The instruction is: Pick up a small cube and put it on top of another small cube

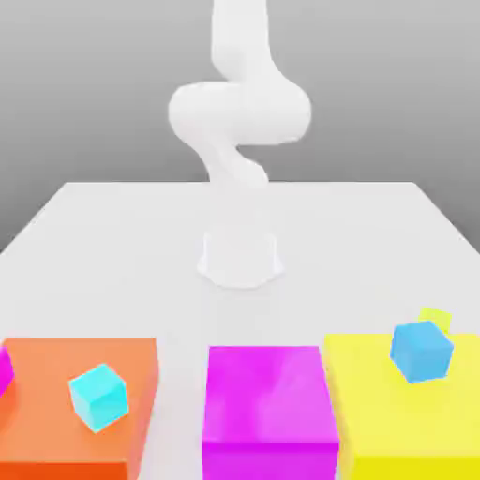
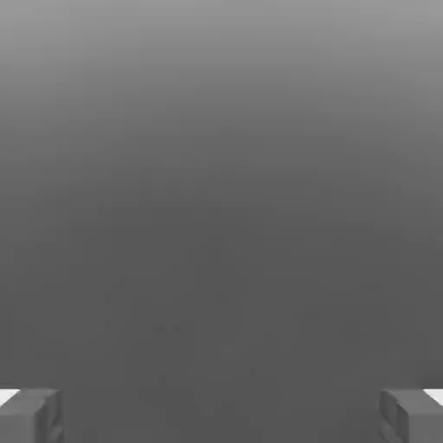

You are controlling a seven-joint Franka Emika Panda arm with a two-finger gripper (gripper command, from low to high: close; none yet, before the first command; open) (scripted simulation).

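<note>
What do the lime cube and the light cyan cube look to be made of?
Lime cube: possibly plastic, flat even colour, finish unclear, partly hidden. Light cyan cube: perhaps smooth plastic, uniform colour, crisp edges, no grain.

My free passage: pale lane between orange block (image 1: 75, 403) and magenta block (image 1: 267, 398) | Obstacle beside the lime cube (image 1: 436, 318): blue cube (image 1: 421, 352), partly covering it in the exterior view | Cyan cube (image 1: 99, 397): no neighbour touching its sides
</note>
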